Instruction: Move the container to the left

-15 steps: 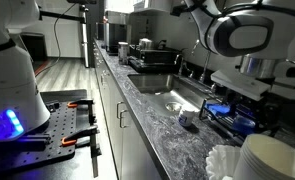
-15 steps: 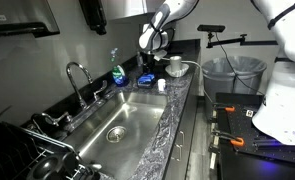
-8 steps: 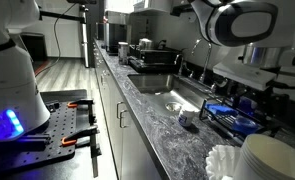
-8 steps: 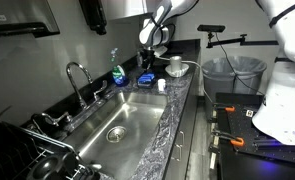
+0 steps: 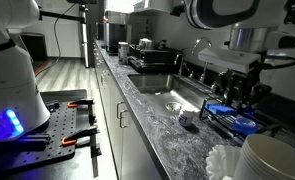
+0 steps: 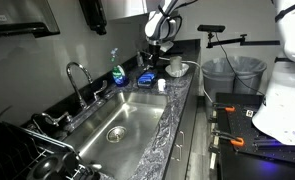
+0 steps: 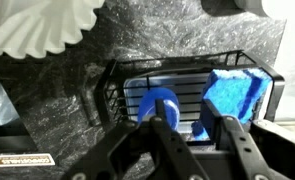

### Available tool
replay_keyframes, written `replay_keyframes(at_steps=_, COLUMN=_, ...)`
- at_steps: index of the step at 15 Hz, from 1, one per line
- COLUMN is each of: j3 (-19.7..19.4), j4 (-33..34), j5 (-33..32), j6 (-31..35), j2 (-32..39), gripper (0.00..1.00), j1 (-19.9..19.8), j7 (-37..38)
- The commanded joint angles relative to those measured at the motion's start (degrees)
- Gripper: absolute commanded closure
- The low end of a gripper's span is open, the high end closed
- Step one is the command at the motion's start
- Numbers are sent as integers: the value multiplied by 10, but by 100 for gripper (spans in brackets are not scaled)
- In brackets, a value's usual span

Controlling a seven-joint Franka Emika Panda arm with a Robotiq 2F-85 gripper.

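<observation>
The container is a black wire basket point(image 7: 187, 72) on the dark stone counter, holding a blue sponge point(image 7: 237, 95) and a round blue scrubber point(image 7: 159, 103). It shows in both exterior views point(image 5: 233, 116) point(image 6: 147, 80), beside the sink. My gripper point(image 7: 195, 130) hangs just above the basket. Its jaws are open and hold nothing, one finger over the scrubber and the other beside the sponge. In the exterior views the gripper point(image 5: 243, 92) point(image 6: 155, 60) points down over the basket. Whether the fingertips touch the basket cannot be told.
A stack of white paper filters point(image 7: 42, 25) point(image 5: 227, 160) lies by the basket, with a white bowl point(image 5: 277, 155) point(image 6: 175, 66) nearby. A small cup point(image 5: 188, 119) point(image 6: 161, 86) stands on the counter edge. The sink point(image 6: 117, 125), faucet point(image 6: 77, 80) and soap bottle point(image 6: 117, 70) lie beyond.
The arm's wrist has risen and shifted sideways above the basket. The basket and its contents have not moved.
</observation>
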Motion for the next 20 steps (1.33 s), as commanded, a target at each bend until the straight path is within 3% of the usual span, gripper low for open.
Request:
replay_keyframes(at_steps=1, j3=-7, j4=-75, j5=-10, j6=11, j2=-46, gripper=88, j1=5, j7=-12)
replay_keyframes(at_steps=3, j3=-2, j4=-94, j5=2, j6=26, j2=-48, gripper=100, j1=0, j7=-28)
replay_keyframes(at_steps=12, j3=61, j4=-100, j5=102, j6=93, j2=-3, gripper=100, j1=-27, j7=-122)
replay_keyframes(at_steps=20, j3=75, j4=-83, j5=105, j6=113, j2=33, gripper=100, j1=-39, j7=-132)
